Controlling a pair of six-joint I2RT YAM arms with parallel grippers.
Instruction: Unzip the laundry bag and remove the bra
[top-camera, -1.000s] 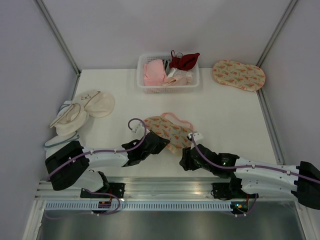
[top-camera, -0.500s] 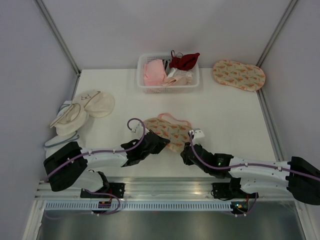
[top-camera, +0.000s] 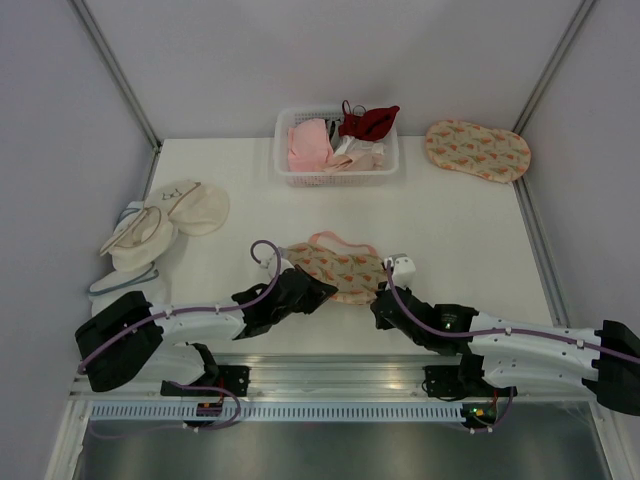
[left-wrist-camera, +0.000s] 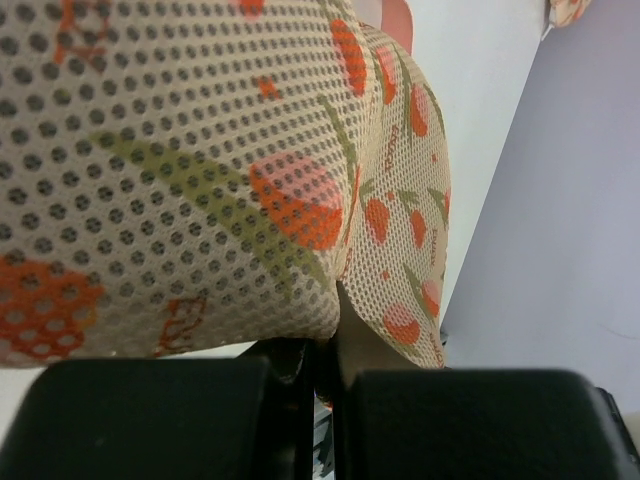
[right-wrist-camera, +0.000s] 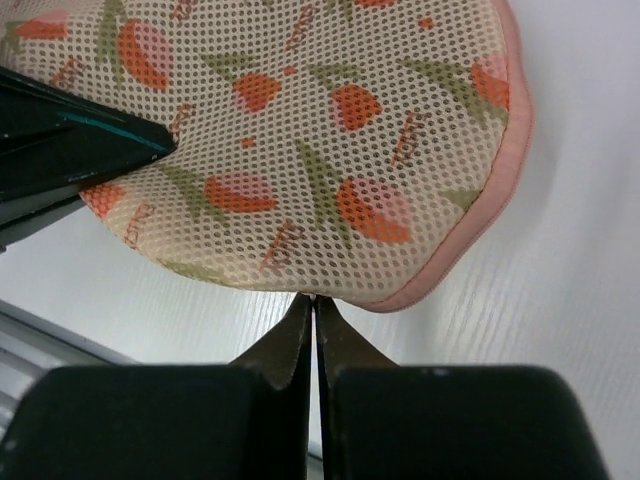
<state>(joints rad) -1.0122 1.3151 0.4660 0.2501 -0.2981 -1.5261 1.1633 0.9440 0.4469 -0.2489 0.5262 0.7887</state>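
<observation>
From above, the laundry bag (top-camera: 338, 268) lies seemingly zipped at the table's (top-camera: 450, 230) near middle, no bra showing; the left wrist view shows the left gripper (left-wrist-camera: 325, 350) clamping its mesh, and the right wrist view shows the right gripper (right-wrist-camera: 315, 312) pinched shut at its pink edge, so I judge the unzipping has not yet begun.

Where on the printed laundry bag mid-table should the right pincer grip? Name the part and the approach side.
Grip the pink piped rim on the laundry bag's near edge, coming low from the robot's side. The bag is broad and domed, so only that thin rim offers a pinch; the left pincer clamps the middle of its near edge.
</observation>
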